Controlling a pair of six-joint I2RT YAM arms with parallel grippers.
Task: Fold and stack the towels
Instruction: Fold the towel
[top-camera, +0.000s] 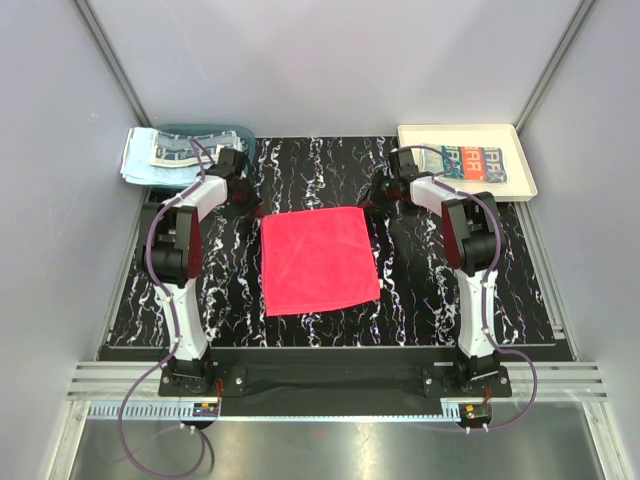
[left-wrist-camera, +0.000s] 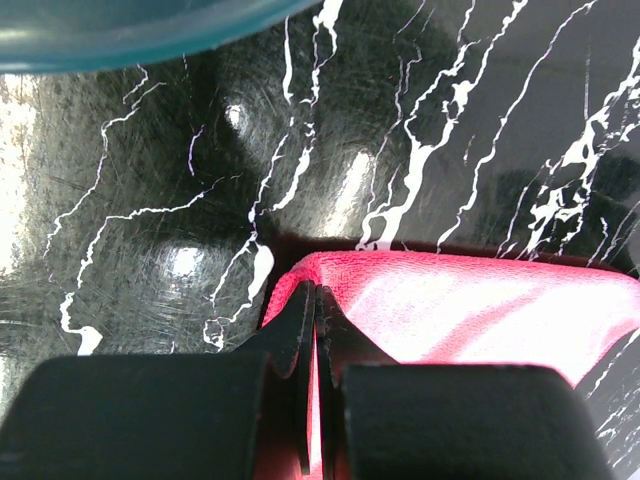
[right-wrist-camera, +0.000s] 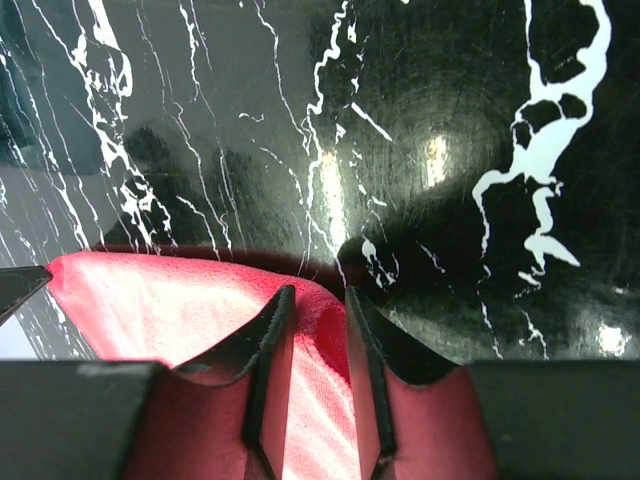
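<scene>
Flat red towel (top-camera: 318, 260), a gripper at each far corner.
The red towel lies open at the centre of the black marbled surface (top-camera: 300, 170). The left gripper (left-wrist-camera: 313, 292) is pressed together on its 11 o'clock corner. The right gripper (right-wrist-camera: 318, 292) straddles the 1 o'clock corner, fingers slightly apart with cloth between them; whether it is clamped, I cannot tell. Patterned towels (top-camera: 160, 155) spill from the teal basket (top-camera: 215, 128) at 10 o'clock, and a folded towel (top-camera: 470, 162) lies in the cream tray (top-camera: 525, 180) at 2 o'clock.
</scene>
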